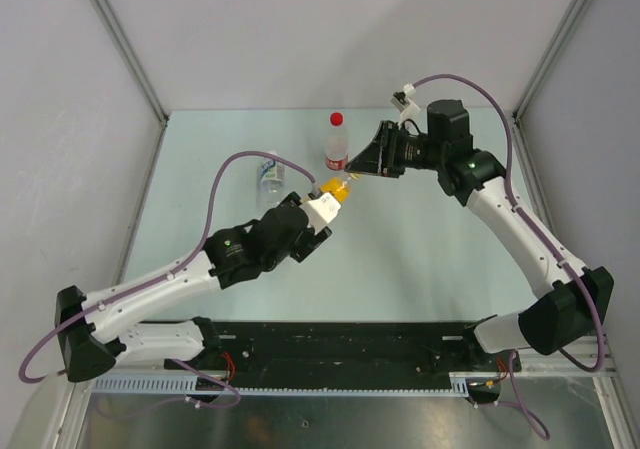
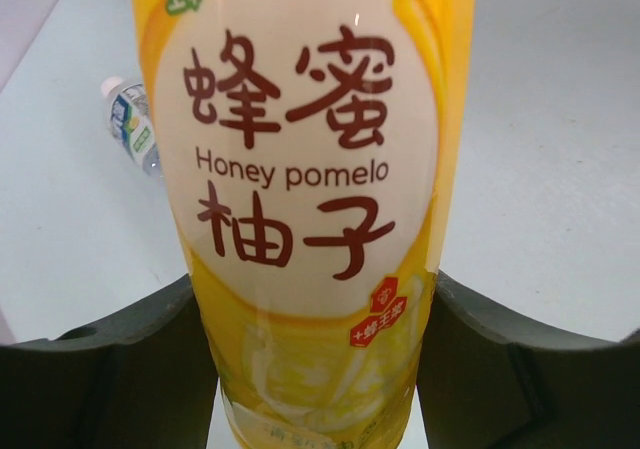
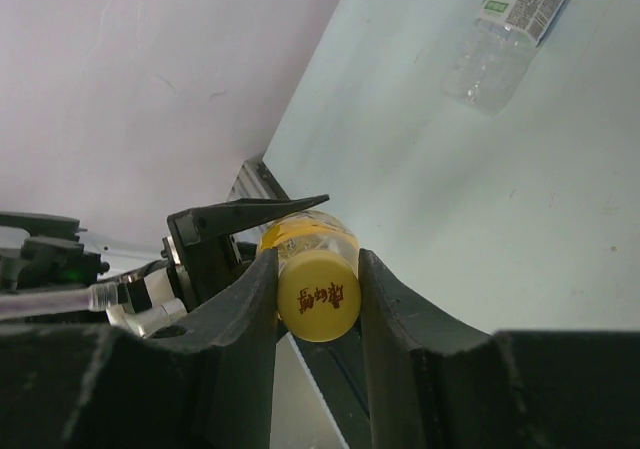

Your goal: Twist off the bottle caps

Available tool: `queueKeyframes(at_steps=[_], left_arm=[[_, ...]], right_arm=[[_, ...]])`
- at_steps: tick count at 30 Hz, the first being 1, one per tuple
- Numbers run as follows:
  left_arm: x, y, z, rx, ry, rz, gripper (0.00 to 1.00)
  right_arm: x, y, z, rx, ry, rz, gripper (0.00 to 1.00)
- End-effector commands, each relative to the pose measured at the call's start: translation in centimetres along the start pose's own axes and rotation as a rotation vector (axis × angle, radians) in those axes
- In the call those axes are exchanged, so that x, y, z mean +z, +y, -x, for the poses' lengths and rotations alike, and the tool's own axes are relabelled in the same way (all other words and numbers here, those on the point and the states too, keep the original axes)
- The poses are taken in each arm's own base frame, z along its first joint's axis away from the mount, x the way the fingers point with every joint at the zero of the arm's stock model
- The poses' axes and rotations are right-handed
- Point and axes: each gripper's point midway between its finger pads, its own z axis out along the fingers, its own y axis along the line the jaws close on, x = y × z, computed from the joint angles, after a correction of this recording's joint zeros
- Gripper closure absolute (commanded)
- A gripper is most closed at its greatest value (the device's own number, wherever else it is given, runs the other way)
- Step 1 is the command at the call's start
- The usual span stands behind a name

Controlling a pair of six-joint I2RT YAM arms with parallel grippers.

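From above, the left hand (image 1: 322, 209) is gripping the yellow bottle (image 1: 335, 193) low on its body and tilting it toward the right hand (image 1: 358, 169), which is meeting it at the neck. The red-capped bottle (image 1: 337, 147) is standing just behind them on the tabletop (image 1: 430, 259), and a clear bottle (image 1: 269, 174) is lying off to the left. In the left wrist view, both dark fingers (image 2: 120, 369) are pressing against the yellow bottle's sides, so that hand is clamped on it. In the right wrist view, the right hand's fingers are squeezing the yellow cap (image 3: 318, 294) from both sides, pinched onto it near their tips. The risk, as I am judging it, is lying in the twist. The cap is sitting close to the fingertips, so it may slip out as the wrist turns. The smooth bottle may also spin inside the left hand instead of the cap loosening. A wide swing could knock over the upright bottle close by.
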Motion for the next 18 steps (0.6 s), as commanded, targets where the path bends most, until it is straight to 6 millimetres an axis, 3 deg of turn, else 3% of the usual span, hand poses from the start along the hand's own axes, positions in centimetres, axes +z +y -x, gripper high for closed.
queueKeyframes(at_steps=[1, 10, 18], left_arm=[[-1.6, -1.1, 3.4, -0.089, -0.146, -0.144, 0.95], [-3.9, -3.6, 5.8, -0.167, -0.281, -0.447, 0.95], [-7.2, -6.1, 7.8, -0.171, -0.39, -0.741, 0.95]], right_arm=[[-1.5, 3.2, 0.7, -0.142, -0.039, 0.096, 1.0], [-3.0, 5.5, 0.6, -0.273, -0.054, 0.176, 1.0], [-4.6, 8.6, -0.1, -0.411, -0.053, 0.331, 1.0]])
